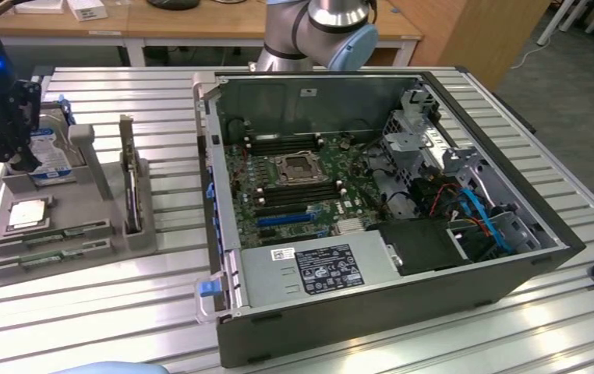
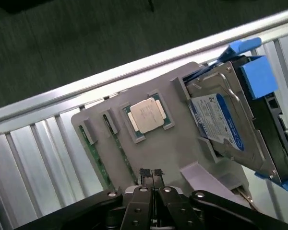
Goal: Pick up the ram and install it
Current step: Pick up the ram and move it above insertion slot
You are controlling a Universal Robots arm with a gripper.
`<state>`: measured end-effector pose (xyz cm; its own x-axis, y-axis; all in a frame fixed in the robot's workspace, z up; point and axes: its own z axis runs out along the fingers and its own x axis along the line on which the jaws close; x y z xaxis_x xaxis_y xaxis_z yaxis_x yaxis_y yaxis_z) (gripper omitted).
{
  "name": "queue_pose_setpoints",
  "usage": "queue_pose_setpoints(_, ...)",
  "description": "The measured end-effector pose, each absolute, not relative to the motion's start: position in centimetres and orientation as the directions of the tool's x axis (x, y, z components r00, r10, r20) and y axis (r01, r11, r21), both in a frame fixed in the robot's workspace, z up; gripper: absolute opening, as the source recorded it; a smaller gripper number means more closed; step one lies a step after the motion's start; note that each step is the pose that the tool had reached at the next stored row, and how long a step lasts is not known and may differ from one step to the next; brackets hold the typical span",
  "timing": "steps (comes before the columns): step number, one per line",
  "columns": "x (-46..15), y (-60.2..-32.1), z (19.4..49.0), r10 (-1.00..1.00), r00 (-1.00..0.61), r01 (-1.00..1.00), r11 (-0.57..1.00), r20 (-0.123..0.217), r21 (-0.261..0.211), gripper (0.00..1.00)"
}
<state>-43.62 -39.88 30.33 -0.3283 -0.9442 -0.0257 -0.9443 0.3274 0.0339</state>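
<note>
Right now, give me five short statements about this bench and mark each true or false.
1. The end effector is shut and empty. True.
2. A ram stick lies in the grey holder. True.
3. The CPU chip sits inside the computer case. False: it rests on the grey holder.
4. The computer case has its side panel on. False: it lies open, with the motherboard showing.
5. The hard drive stands in the grey holder. True.

Wrist view: ram mostly sunk in grey holder slots, one end hidden behind gripper; hard drive cut off at edge. Exterior view: arm cut off at top
</note>
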Motion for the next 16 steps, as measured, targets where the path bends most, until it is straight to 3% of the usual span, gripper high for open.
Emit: queue_pose_setpoints(16,-43.62,-39.88,30.08,-0.999,-0.044,-0.998,0.043,-0.025,0.034,0.1)
